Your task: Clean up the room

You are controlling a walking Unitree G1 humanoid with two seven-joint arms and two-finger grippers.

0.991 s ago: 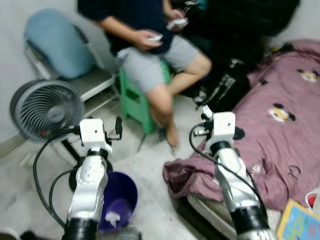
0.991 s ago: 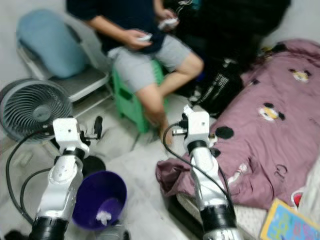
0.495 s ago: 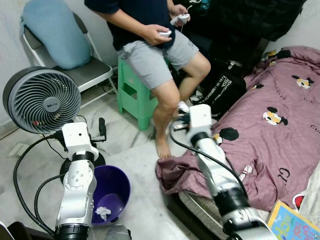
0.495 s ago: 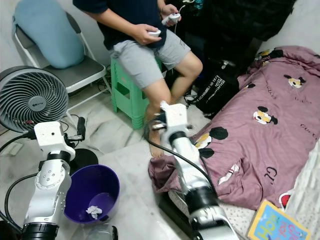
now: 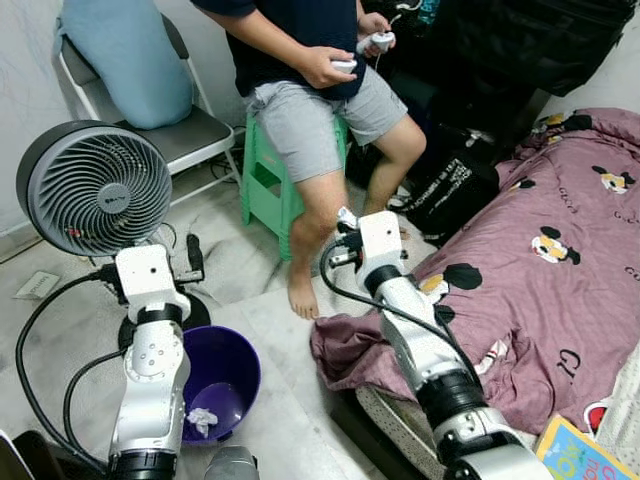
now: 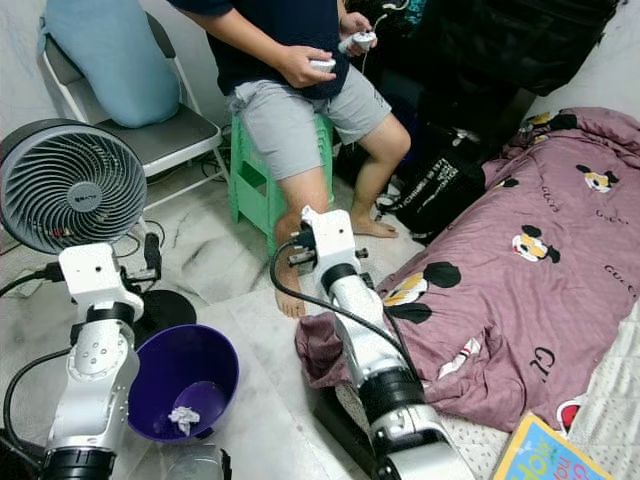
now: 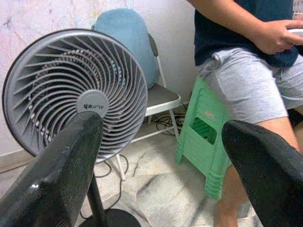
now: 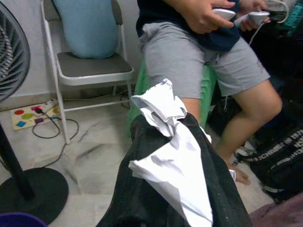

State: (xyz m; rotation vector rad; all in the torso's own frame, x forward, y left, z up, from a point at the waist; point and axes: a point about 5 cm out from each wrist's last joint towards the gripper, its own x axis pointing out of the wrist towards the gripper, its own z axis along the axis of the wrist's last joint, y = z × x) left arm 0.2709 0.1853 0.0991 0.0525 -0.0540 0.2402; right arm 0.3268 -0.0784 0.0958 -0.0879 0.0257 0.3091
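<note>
The right gripper (image 8: 175,156) has swung leftward, fingers pinching crumpled white paper (image 8: 165,142); left gripper (image 7: 156,161) spread (idle). Loose paper could slip short of the purple bin (image 5: 215,385) on the floor.

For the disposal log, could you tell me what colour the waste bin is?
The bin is purple, clearest in the right eye view.

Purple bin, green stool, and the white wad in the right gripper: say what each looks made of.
Purple bin: likely plastic, smooth with a slight sheen on its wall. Green stool: probably moulded plastic, uniform colour with cut-out sides. White wad pinched in the right gripper: looks like tissue or thin paper, matte with sharp crumpled creases; which of the two is unclear.
</note>
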